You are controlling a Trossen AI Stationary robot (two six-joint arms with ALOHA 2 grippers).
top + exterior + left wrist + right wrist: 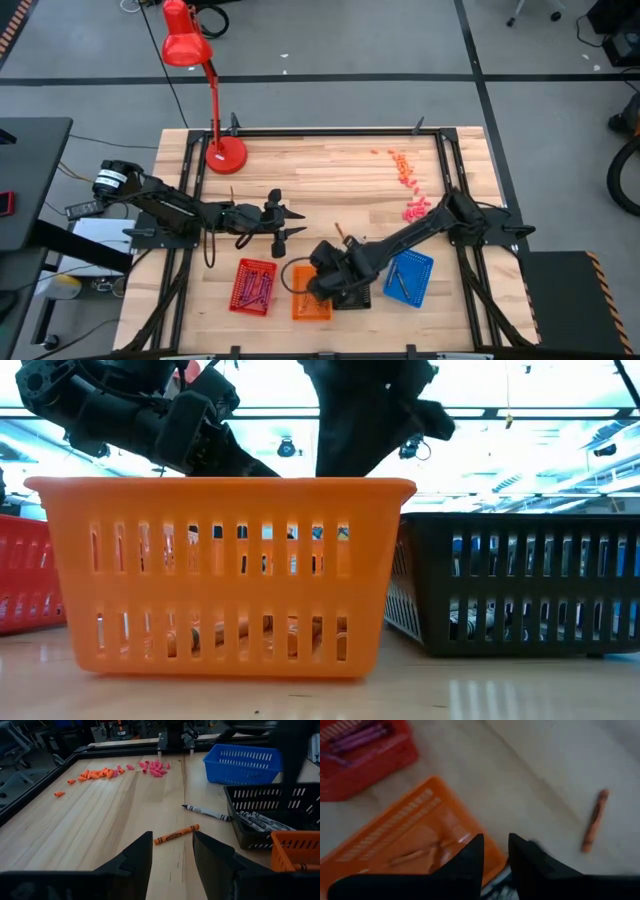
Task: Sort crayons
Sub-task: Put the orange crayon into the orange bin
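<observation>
Four mesh trays stand in a row near the table's front: red [253,285], orange [305,303], black [352,297] and blue [408,278]. My right gripper [495,851] hangs open over the orange tray's [410,830] far edge, nothing between its fingers. Orange-brown crayons [415,856] lie in that tray and purple crayons [355,734] in the red tray [370,760]. One orange crayon [176,834] and one grey-white crayon [207,812] lie loose on the table just ahead of my left gripper [172,852], which is open and level.
A red desk lamp [225,153] stands at the far left. Small pink and orange bits [408,185] are scattered at the far right. The black tray [270,815] holds grey-white crayons. Bare wood lies across the table's middle.
</observation>
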